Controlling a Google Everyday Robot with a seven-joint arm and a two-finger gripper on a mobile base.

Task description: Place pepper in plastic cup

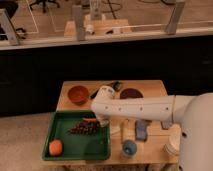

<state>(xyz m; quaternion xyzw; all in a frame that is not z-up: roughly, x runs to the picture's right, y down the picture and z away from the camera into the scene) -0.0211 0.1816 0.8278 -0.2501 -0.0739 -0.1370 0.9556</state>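
The pepper (90,120), slender and red-orange, lies in the green tray (65,152) just behind a dark grape cluster (83,128). My gripper (103,121) hangs from the white arm (135,107), which reaches in from the right. It sits at the tray's right edge, right beside the pepper's end. The small blue plastic cup (129,147) stands upright near the table's front edge, to the right of the tray and apart from the gripper.
A round orange fruit (55,147) lies in the tray's front left corner. An orange bowl (78,94) and a dark purple bowl (131,93) stand at the back. A blue-grey object (142,131) and a white tub (172,145) stand at the right.
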